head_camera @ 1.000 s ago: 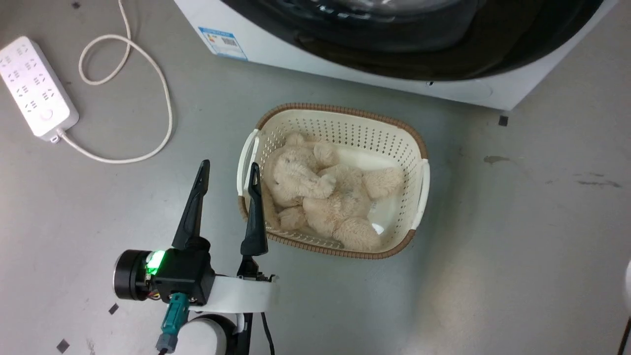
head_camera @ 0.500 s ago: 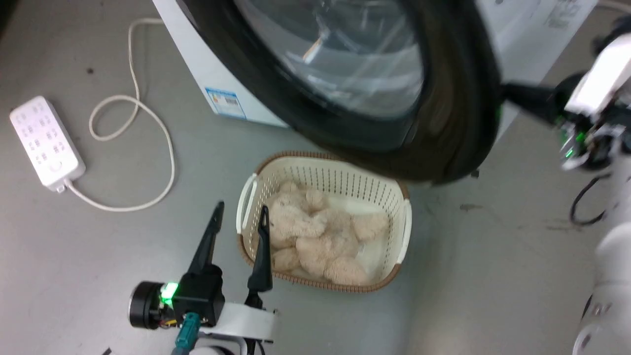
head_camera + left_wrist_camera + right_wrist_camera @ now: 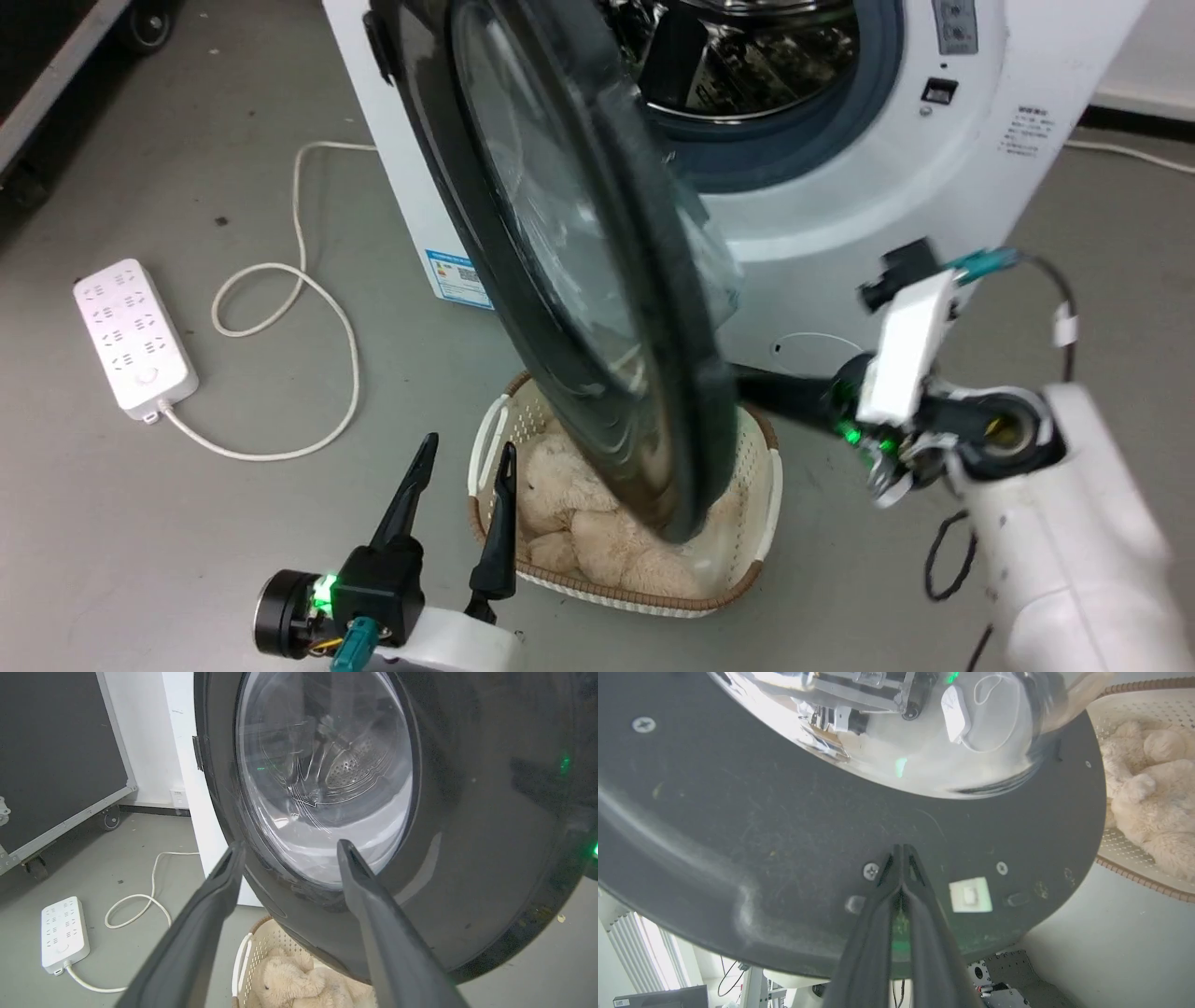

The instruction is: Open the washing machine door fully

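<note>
The washing machine door [image 3: 560, 280] stands swung out from the white washing machine [image 3: 840, 215], nearly edge-on in the head view, with the steel drum [image 3: 747, 56] exposed behind it. My right gripper [image 3: 747, 381] is shut, its tips against the door's dark inner face [image 3: 738, 812] just below the glass bowl [image 3: 887, 728]; the right wrist view shows the two fingers pressed together at my right gripper [image 3: 900, 847]. My left gripper [image 3: 469, 446] is open and empty, low beside the basket. In its wrist view my left gripper [image 3: 290, 843] points at the door's outer face [image 3: 467, 835], apart from it.
A cream basket [image 3: 770, 485] holding a beige plush toy [image 3: 579, 532] sits on the floor under the door's lower edge. A white power strip [image 3: 135, 336] and its looped cable [image 3: 327, 308] lie to the left. A black wheeled case [image 3: 56, 756] stands far left.
The head camera has tilted up. The door has swung away from the machine, from facing me to nearly edge-on, and my right gripper has followed behind it. My left gripper stays open.
</note>
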Tool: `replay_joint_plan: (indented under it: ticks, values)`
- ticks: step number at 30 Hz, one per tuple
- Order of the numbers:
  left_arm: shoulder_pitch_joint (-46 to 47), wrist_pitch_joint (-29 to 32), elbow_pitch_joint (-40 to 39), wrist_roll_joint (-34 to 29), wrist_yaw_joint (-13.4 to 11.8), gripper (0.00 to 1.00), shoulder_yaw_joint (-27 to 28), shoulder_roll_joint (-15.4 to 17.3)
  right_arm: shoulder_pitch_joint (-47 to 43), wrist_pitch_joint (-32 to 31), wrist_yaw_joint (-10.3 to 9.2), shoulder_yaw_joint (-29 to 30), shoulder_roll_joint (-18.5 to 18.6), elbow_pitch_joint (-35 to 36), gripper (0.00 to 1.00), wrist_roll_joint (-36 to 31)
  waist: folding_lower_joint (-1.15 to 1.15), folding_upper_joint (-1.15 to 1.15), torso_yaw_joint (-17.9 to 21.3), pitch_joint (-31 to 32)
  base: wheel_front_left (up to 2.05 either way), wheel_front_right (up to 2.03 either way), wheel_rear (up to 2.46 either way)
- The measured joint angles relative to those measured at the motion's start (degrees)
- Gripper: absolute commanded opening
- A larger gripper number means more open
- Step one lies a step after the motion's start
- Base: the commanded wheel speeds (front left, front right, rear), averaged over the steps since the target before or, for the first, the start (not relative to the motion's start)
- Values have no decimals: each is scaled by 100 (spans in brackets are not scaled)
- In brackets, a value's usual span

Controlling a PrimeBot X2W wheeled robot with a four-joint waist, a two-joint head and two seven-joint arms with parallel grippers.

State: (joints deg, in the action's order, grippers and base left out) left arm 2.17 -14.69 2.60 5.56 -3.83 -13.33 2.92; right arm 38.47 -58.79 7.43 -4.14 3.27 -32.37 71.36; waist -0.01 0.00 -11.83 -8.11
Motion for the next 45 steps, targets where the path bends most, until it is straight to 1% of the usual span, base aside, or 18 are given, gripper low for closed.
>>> replay_joint_plan:
  ticks: [4,8,11,14,16,17,18,19,21,24,28,31,32,34,37,41,43,45]
  values:
    - [-60,0,-37,16,45,100,68,0,-199,212,1,-546,-13,111,0,294,0,0,-73,52,0,0,0]
    - [-77,0,-35,35,99,100,83,-1,-308,475,0,-869,-15,122,0,603,0,0,-115,99,0,0,0]
    - [-77,0,-21,69,100,100,59,-2,-327,658,0,-1101,-15,94,0,687,1,0,-127,135,0,0,0]
    - [-80,0,-1,116,99,100,29,-5,-376,812,0,-1203,-22,71,0,684,1,0,-117,212,0,0,0]
    - [-91,0,16,129,97,100,25,-5,-427,977,1,-1134,-21,71,0,586,1,0,-92,277,0,0,0]
    - [-97,0,25,145,96,100,29,-7,-447,1110,1,-1051,-4,76,13,503,1,0,-76,311,0,0,0]
    - [-105,0,33,162,91,100,32,-7,-468,1259,0,-968,25,120,45,403,1,0,-57,351,0,0,0]
    - [-108,0,38,168,90,100,43,-7,-491,1408,1,-901,90,200,100,252,1,0,-33,387,0,0,0]
    - [-108,0,47,170,91,100,71,-7,-543,1818,1,-758,318,470,100,-130,0,0,37,434,0,0,0]
    - [-98,0,82,169,92,100,151,-8,-695,2757,0,-513,743,1057,100,-816,1,0,147,493,0,0,0]
    - [-80,0,116,170,109,100,316,20,-1031,3978,2,-840,1408,1892,100,-2279,1,0,347,578,0,0,0]
    - [-82,0,167,199,158,100,397,38,-1500,4776,2,-994,1802,2202,100,-3461,0,0,457,685,0,0,0]
    - [-87,0,165,212,158,100,441,46,-1653,5036,2,-961,1860,2294,100,-3823,0,0,494,716,0,0,0]
    - [-107,0,149,213,158,100,505,52,-1980,5464,2,-773,1824,2476,100,-4376,1,0,574,767,0,0,0]
    - [-226,0,144,230,202,100,557,54,-2548,5981,2,-394,1582,2754,100,-5241,0,0,673,848,0,0,0]
    - [-411,0,159,383,207,100,630,47,-3367,6531,2,281,876,3116,100,-5879,0,0,769,912,0,0,0]
    - [-452,0,126,388,205,100,651,46,-3749,6729,2,477,565,3331,100,-6193,0,0,793,920,0,0,0]
    - [-479,0,105,387,205,100,655,46,-4026,6883,2,617,307,3474,100,-6371,0,0,819,914,0,0,0]
